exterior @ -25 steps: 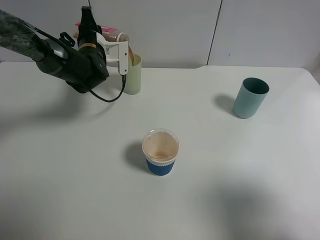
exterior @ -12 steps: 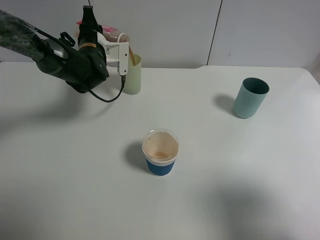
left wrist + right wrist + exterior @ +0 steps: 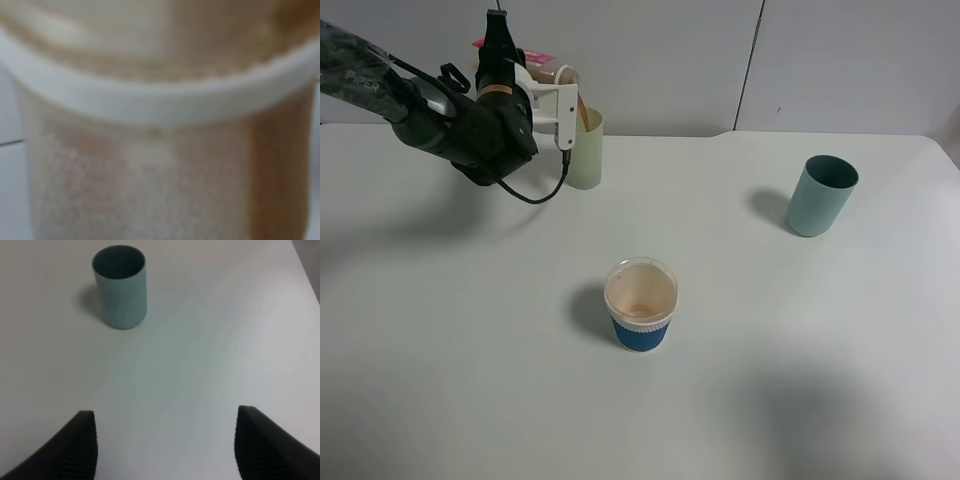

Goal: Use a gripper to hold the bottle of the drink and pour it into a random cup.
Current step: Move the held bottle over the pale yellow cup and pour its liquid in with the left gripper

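**Bottle tipped over the yellow-green cup**

The left gripper (image 3: 525, 72) is pinching the bottle (image 3: 558, 76) above the far left of the tabletop (image 3: 470, 350). It holds the bottle tipped on its side, with the mouth just above the yellow-green cup (image 3: 586, 152). A thin brown stream (image 3: 582, 113) runs from the mouth down into that cup. The left wrist view shows only a blurred close-up of the bottle, brownish with a white band. The right gripper (image 3: 166, 412) hangs over bare tabletop with its fingers spread and nothing between them. A teal cup (image 3: 120, 287) stands ahead of it. A blue-sleeved cup (image 3: 641, 305) stands near the middle, well apart from the others.
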You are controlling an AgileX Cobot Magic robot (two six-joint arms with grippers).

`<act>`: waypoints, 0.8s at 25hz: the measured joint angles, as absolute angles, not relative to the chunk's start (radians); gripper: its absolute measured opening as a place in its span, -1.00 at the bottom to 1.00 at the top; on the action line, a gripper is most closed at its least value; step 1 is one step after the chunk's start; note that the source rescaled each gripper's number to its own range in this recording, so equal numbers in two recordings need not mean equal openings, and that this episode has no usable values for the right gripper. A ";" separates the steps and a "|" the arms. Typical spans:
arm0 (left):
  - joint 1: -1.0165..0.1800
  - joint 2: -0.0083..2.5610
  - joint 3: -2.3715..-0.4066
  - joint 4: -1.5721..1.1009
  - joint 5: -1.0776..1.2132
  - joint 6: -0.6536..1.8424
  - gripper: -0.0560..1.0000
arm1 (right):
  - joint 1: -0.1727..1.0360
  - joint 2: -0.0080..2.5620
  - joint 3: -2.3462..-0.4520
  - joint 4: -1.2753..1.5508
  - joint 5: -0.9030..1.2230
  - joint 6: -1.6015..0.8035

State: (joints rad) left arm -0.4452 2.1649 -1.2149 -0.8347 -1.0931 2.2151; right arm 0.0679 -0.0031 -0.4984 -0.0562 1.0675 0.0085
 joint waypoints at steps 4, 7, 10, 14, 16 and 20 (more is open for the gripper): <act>-0.439 2.165 -1.215 -0.830 -1.100 2.215 -0.89 | 0.068 -0.003 -0.498 -0.056 1.067 0.009; -0.438 2.165 -1.215 -0.825 -1.100 2.216 -0.89 | 0.068 -0.003 -0.498 -0.056 1.067 0.009; -0.438 2.165 -1.215 -0.820 -1.100 2.224 -0.89 | 0.068 -0.003 -0.498 -0.056 1.067 0.009; -0.438 2.165 -1.215 -0.815 -1.101 2.251 -0.89 | 0.068 -0.003 -0.498 -0.056 1.067 0.009; -0.438 2.165 -1.215 -0.811 -1.101 2.260 -0.89 | 0.068 -0.003 -0.498 -0.056 1.067 0.009; -0.438 2.165 -1.215 -0.803 -1.101 2.273 -0.89 | 0.068 -0.003 -0.498 -0.056 1.067 0.009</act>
State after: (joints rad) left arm -0.4382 2.1649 -1.2149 -0.8031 -1.1011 2.2728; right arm 0.0679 -0.0031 -0.4984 -0.0562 1.0675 0.0085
